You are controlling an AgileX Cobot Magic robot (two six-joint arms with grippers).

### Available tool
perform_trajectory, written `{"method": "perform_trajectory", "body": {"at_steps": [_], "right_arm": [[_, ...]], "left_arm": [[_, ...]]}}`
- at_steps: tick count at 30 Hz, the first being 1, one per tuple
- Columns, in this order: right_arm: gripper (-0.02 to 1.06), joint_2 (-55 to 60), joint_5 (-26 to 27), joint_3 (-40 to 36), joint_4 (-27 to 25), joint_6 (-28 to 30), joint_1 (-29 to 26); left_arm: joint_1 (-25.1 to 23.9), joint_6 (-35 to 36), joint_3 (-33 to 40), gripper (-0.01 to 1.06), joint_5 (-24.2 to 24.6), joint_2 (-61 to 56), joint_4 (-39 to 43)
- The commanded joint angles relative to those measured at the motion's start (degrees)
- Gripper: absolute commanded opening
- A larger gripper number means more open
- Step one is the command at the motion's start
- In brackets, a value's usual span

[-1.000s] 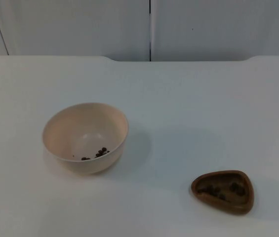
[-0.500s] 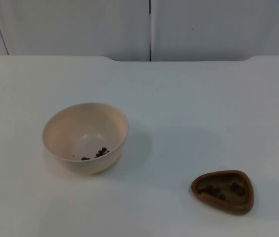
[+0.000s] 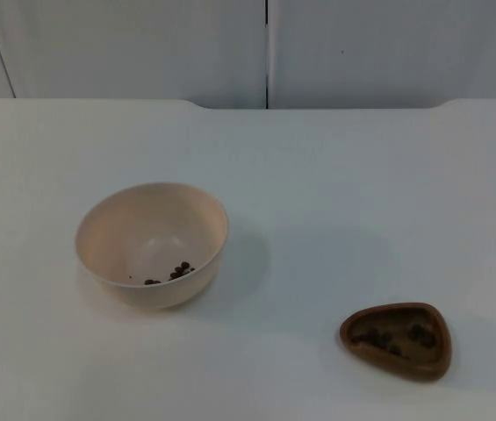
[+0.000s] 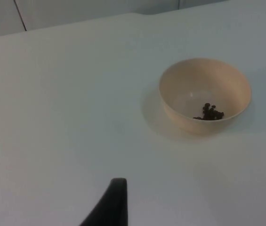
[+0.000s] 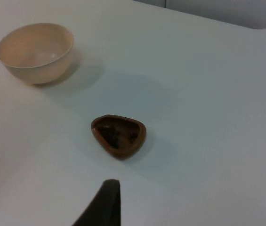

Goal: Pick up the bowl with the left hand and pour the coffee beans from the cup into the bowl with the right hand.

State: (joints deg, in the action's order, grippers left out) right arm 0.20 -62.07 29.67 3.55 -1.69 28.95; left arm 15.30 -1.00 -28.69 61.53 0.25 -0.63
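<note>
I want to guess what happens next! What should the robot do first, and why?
Probably bring the left gripper toward the round cream bowl. The bowl rests untouched on the white table, and the brown triangular cup keeps beans inside.

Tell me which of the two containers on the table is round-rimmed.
The cream bowl: circular rim, deep, a few coffee beans at the bottom. The brown cup is shallow with a rounded-triangle rim, beans inside too.
</note>
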Motion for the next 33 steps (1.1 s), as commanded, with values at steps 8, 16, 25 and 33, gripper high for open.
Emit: {"method": "perform_trajectory", "body": {"at_steps": [8, 16, 25, 33], "right_arm": [[1.05, -0.2, 0.29, -0.09, 0.21, -0.05, -11.94], [1.05, -0.2, 0.29, -0.09, 0.21, -0.05, -19.59], [1.05, -0.2, 0.29, -0.09, 0.21, -0.05, -21.88], [1.05, -0.2, 0.29, -0.09, 0.21, -0.05, -21.88]], "left_arm": [[-0.09, -0.06, 0.33, 1.05, 0.06, -0.25, -0.26], [-0.09, -0.06, 0.33, 1.05, 0.06, -0.25, -0.26], [-0.09, -0.06, 0.33, 1.05, 0.06, -0.25, -0.26], [-0.09, -0.06, 0.33, 1.05, 0.06, -0.25, -0.26]]}}
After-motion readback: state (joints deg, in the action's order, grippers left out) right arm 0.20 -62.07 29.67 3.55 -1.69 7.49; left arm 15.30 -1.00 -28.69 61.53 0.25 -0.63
